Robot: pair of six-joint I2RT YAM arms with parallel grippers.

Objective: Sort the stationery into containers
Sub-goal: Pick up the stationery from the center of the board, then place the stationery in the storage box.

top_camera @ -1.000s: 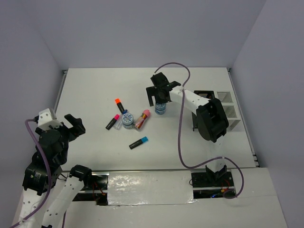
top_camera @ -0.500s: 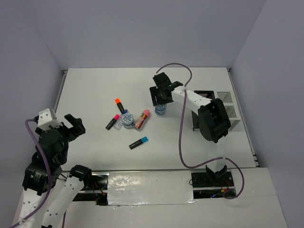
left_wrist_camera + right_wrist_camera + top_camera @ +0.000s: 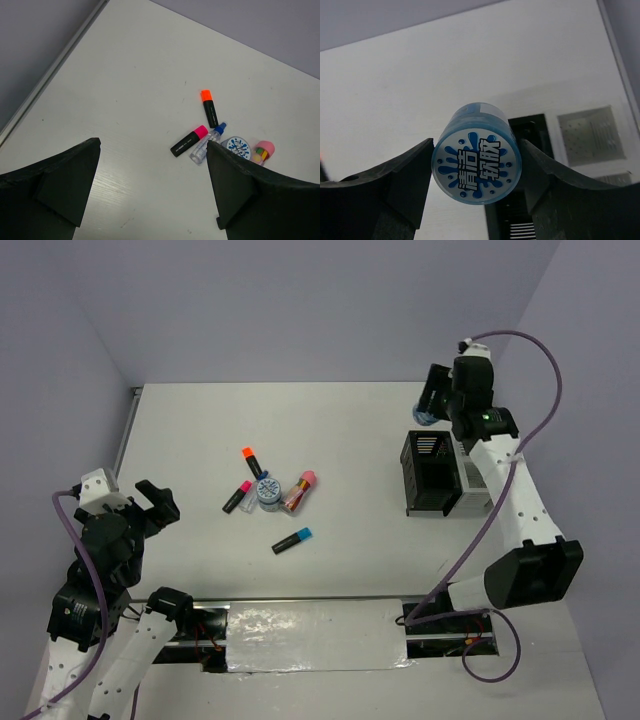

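Right claw (image 3: 476, 167) grasps one roll (image 3: 476, 172) over the organiser (image 3: 432, 475); not yet deposited. Left claw (image 3: 151, 147) is released. Markers (image 3: 291, 541), tubes (image 3: 299, 490) and second roll (image 3: 268, 490) lie unsorted mid-counter (image 3: 200, 420).

Open lanes on the surface, two crowded spots

The surface (image 3: 350, 440) lay bare between the black mesh organiser (image 3: 430, 480) at the right and a tight cluster left of centre. There the orange-capped marker (image 3: 247, 457), pink-capped marker (image 3: 236, 497), blue-capped tube (image 3: 204, 146), other roll (image 3: 268, 491) and pink-capped tube (image 3: 300, 490) lay touching or just beside one another. The blue-capped marker (image 3: 292, 540) lay apart with room all round. The left gripper (image 3: 152, 502), jaws spread, faced bare surface up to the cluster. The right gripper (image 3: 430, 405), filled by the blue-white roll (image 3: 476, 165), hung over the organiser's far edge, its arm crossing the white holder (image 3: 592, 134).
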